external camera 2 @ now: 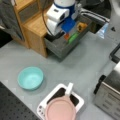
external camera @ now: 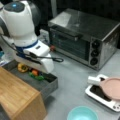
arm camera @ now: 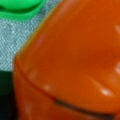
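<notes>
Orange plastic fills nearly the whole wrist view: one orange toy [arm camera: 75, 62] pressed right up at the claw, with one green toy [arm camera: 21, 8] just beyond it on the grey drawer floor. The green toy sits in the open grey drawer [external camera: 48, 86], which juts from the wooden cabinet [external camera: 17, 97]. In a front view the arm bends steeply down so its gripper [external camera: 37, 68] dips into that drawer, fingers hidden behind the white wrist; I cannot tell whether they are apart or together. One yellow toy [external camera: 22, 67] lies beside the claw, deeper in the drawer. Away from the claw, across open grey counter, stand one teal bowl [external camera 2: 30, 78], one pink pan [external camera 2: 60, 110] on a white cooktop [external camera 2: 48, 98], and one toaster oven [external camera: 85, 37].
</notes>
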